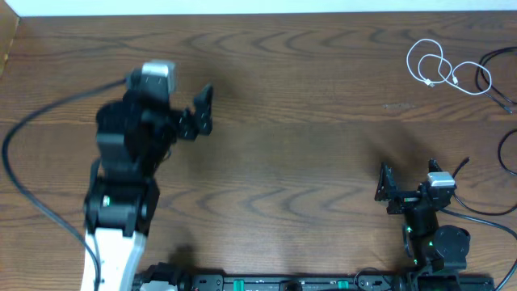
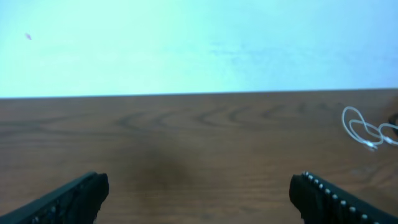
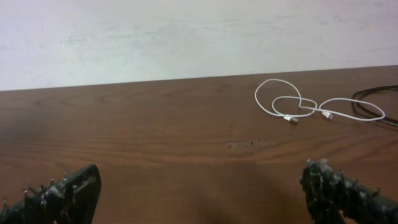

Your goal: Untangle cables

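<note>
The white cable [image 1: 442,67] lies in loose loops at the table's far right corner, and its right loop meets the thin black cable [image 1: 490,81] beside it. My left gripper [image 1: 205,110] hovers open over the left half of the table, far from both cables. Closer to them but still short of them, my right gripper [image 1: 385,187] stands open near the front right. In the right wrist view the white cable [image 3: 303,107] and the black cable [image 3: 372,92] lie ahead of the open gripper [image 3: 200,180]. In the left wrist view the gripper [image 2: 199,186] is open, with the white cable [image 2: 360,127] far right.
A thick black arm cable [image 1: 32,121] curves across the left side of the table. More arm wiring [image 1: 485,212] trails at the right by the right arm's base. A pale wall [image 3: 186,37] rises behind the table's back edge. A black rail [image 1: 266,283] runs along the front.
</note>
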You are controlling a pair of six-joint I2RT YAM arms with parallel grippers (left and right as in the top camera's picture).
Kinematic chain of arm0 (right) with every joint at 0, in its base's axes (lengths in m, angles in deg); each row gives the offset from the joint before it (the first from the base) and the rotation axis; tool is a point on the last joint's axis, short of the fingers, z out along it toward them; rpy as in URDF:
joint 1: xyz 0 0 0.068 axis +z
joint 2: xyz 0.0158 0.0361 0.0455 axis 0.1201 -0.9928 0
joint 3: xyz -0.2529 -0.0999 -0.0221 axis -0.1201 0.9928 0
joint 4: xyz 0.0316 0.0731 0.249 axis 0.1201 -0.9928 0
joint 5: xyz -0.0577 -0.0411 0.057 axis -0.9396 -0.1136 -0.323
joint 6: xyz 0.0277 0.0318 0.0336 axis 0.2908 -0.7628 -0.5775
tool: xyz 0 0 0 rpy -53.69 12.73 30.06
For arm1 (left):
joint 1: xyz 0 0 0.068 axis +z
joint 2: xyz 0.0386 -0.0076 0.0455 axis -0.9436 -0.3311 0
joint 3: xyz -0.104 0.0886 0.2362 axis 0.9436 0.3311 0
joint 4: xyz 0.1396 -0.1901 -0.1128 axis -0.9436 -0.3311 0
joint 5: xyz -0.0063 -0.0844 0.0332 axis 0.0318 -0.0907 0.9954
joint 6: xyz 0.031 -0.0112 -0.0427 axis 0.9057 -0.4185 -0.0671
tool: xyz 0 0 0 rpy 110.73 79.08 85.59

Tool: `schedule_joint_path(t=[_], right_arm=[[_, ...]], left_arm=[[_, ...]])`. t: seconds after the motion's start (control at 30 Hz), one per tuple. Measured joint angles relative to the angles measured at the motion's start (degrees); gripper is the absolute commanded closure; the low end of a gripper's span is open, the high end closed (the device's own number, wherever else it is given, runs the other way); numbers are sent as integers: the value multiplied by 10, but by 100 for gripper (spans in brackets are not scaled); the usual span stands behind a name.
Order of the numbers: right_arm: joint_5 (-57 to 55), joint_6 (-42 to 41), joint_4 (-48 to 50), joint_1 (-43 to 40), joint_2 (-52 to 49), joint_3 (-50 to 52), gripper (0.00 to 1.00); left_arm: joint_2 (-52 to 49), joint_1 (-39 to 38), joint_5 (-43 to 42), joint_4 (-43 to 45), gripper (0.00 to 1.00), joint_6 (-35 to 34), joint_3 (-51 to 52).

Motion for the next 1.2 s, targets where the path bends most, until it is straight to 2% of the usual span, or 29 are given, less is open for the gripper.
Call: schedule_joint_path(t=[0.3,0.5,0.8,1.1,1.2], right_arm=[[0,0,0,0,0,0,1],[0,0,0,0,1,0,1],[-1,0,0,0,0,0,1],[-1,0,0,0,0,0,1],[-2,0,0,0,0,0,1]], left_arm=[[209,25,-17,186,2,32,271],[308,25,-3,255,2,38,400],[441,25,30,253,2,52,520],[508,25,42,129,2,72,526],[532,25,49,113,2,78,522]])
